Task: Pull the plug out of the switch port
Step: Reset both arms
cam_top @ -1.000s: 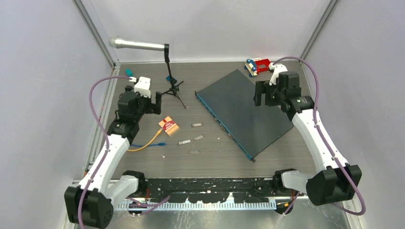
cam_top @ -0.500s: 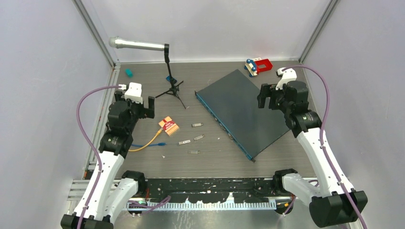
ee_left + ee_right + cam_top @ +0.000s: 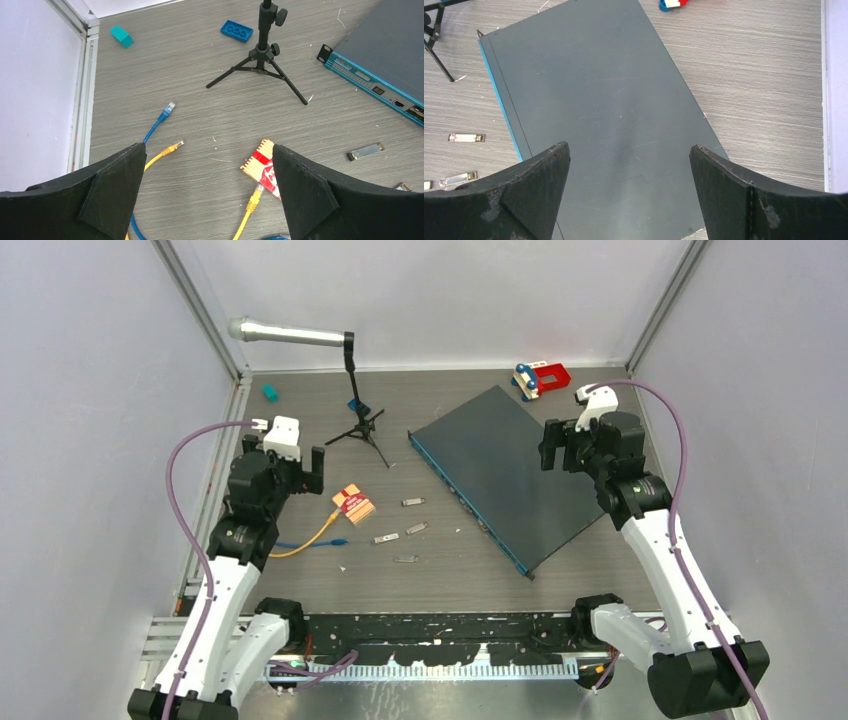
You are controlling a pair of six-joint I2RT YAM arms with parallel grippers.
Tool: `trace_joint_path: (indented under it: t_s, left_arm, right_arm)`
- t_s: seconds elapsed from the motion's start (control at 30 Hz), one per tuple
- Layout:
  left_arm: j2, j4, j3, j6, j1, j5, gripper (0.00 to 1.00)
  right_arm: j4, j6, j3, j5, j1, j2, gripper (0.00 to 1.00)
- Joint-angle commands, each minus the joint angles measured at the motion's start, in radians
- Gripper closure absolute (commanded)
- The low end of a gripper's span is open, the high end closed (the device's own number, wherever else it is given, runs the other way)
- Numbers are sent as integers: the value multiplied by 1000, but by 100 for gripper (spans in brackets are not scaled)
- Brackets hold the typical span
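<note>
Grey wood-grain worktop [image 3: 450,565] carries the switch [image 3: 510,475], a flat dark grey box lying at an angle right of centre, its thin blue port edge facing the near left. The right tool [image 3: 629,146] hangs above the switch's lid with its jaws spread wide, holding nothing. The left tool [image 3: 207,146] hovers over the left side of the worktop, also spread wide and empty. Below it lie a yellow cable [image 3: 161,154] and a blue cable [image 3: 158,122], their plug ends loose on the wood, well apart from the switch. A red and cream card [image 3: 261,164] lies near another yellow plug. A black tripod stand [image 3: 260,57] holding a silver microphone [image 3: 285,334] stands between the cables and the switch. No port holds a cable plug.
</note>
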Motion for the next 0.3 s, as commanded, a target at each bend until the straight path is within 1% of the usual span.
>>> trace_joint_path:
  t_s: [0.0, 0.27]
  left_arm:
    - [10, -1, 10, 3, 6, 3, 0]
    - [13, -1, 3, 9, 6, 3, 0]
  right_arm:
    - [46, -19, -6, 2, -4, -12, 6]
    - [53, -16, -12, 1, -5, -11, 6]
